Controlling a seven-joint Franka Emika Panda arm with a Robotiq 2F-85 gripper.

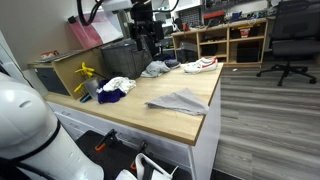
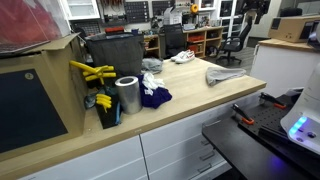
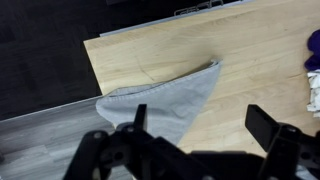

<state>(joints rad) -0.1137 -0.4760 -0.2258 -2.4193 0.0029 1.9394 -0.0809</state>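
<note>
One wooden worktop (image 1: pixel 150 120), grey cloth (image 3: pixel 170 95) at corner; claw (image 3: pixel 200 125) wide open, empty, above; shelves (image 1: pixel 235 40) behind.

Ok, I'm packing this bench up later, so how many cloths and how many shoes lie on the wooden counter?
Cloths: 4 (flat grey cloth, white cloth, purple cloth, bunched grey cloth)
Shoes: 2 (white shoes)
Total: 6

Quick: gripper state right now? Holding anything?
gripper: open, holding nothing, hovering above the grey cloth.
</note>
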